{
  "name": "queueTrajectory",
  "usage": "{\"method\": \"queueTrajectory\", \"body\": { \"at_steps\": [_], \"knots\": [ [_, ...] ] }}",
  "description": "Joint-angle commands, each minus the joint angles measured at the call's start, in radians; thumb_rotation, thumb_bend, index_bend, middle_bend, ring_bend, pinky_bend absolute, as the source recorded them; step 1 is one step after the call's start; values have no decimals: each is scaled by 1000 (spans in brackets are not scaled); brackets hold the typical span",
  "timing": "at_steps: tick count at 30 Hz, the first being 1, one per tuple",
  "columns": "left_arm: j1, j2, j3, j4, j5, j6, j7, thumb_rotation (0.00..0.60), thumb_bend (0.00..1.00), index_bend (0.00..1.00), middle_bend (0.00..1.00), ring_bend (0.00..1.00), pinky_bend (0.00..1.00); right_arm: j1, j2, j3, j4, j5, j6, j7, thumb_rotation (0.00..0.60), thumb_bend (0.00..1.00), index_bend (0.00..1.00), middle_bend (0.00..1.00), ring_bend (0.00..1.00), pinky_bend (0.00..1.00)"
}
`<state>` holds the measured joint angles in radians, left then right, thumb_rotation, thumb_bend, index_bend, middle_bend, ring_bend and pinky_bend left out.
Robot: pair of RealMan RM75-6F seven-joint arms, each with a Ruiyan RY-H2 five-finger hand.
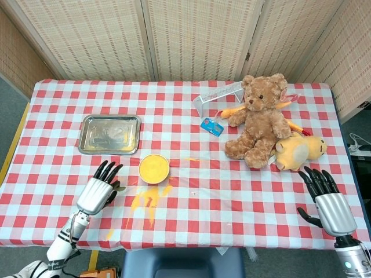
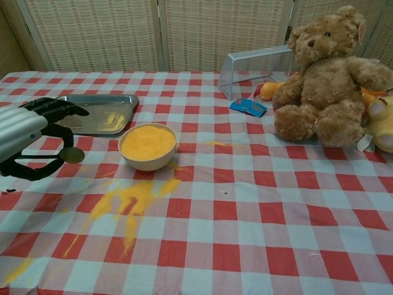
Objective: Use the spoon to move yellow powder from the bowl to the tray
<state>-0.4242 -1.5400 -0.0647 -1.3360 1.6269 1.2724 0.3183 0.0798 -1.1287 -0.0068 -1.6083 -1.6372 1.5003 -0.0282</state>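
A cream bowl [image 1: 154, 168] [image 2: 147, 145] full of yellow powder stands near the table's middle. The steel tray [image 1: 87, 143] [image 2: 116, 100] lies behind it to the left, with traces of yellow on its floor. My left hand [image 1: 98, 192] [image 2: 24, 132] hovers just left of the bowl and in front of the tray. It holds a small spoon [image 1: 119, 189] [image 2: 72, 155] whose round end sticks out to the right past the thumb. My right hand [image 1: 330, 205] hovers at the table's front right corner, fingers apart and empty, seen only in the head view.
Spilled yellow powder [image 1: 148, 202] [image 2: 129, 203] streaks the checked cloth in front of the bowl. A teddy bear [image 1: 258, 119] [image 2: 328, 80], a yellow plush [image 1: 298, 150] [image 2: 384, 123], a blue packet [image 1: 211, 126] [image 2: 248, 107] and a white rack [image 1: 217, 95] [image 2: 252, 67] fill the right side.
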Motion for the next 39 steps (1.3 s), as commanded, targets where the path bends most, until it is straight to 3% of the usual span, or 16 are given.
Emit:
{"method": "queueTrajectory", "body": {
  "at_steps": [1,12,23,39],
  "knots": [
    [-54,-14,-44,-53,-33,-59,78,600,552,662,84,0,45,-1,4,1,1,3,0,5,600,147,0,0,0,0],
    [-191,-91,-126,-123,-119,-183,312,600,553,670,90,0,44,3,12,6,3,22,-16,22,600,147,0,0,0,0],
    [-311,-238,-187,22,-273,-268,573,600,552,682,102,0,44,5,23,5,0,20,-18,42,600,147,0,0,0,0],
    [-360,-273,-159,133,-356,-279,603,600,552,682,102,0,44,7,24,11,2,30,-22,47,600,147,0,0,0,0]
  ]
}}
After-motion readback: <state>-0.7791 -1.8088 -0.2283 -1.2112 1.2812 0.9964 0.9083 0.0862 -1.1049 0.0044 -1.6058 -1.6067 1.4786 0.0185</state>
